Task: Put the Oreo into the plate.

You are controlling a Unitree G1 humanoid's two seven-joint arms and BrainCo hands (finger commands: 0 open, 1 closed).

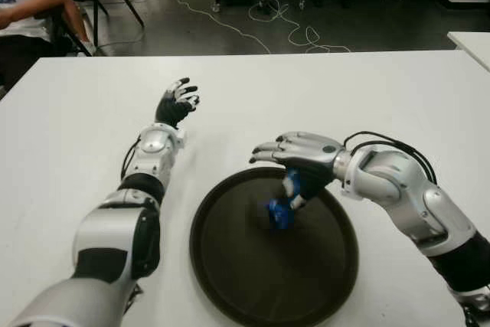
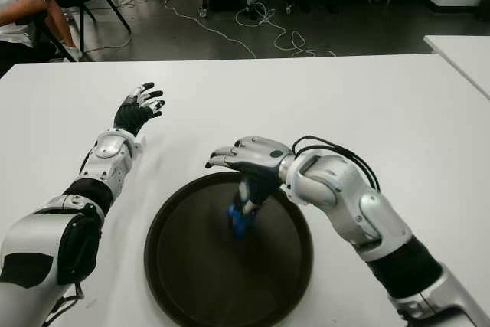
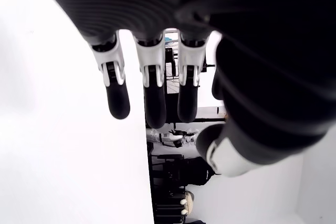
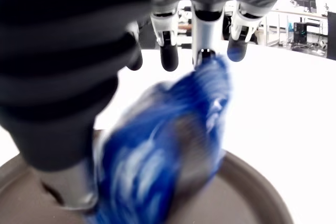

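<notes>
My right robot hand (image 1: pixel 295 160) hovered over the plate (image 1: pixel 230 281) with the Oreo (image 1: pixel 280 208) beneath its palm.

The blue Oreo pack stood roughly upright at the centre of the frame, its long axis running from my thumb down toward the plate's dark floor; whether its lower end touched the plate I could not tell. My thumb pressed against the pack while the other fingers (image 4: pixel 169 59) stretched out flat above it. The wrapper was blurred in the right wrist view, so no brand lettering could be read. My left robot hand (image 1: pixel 177 103) showed in the upper left of the frame over the white surface (image 1: pixel 383 97), fingers spread and holding nothing. A seated person (image 1: pixel 23 5) was cut off at the top left corner.
</notes>
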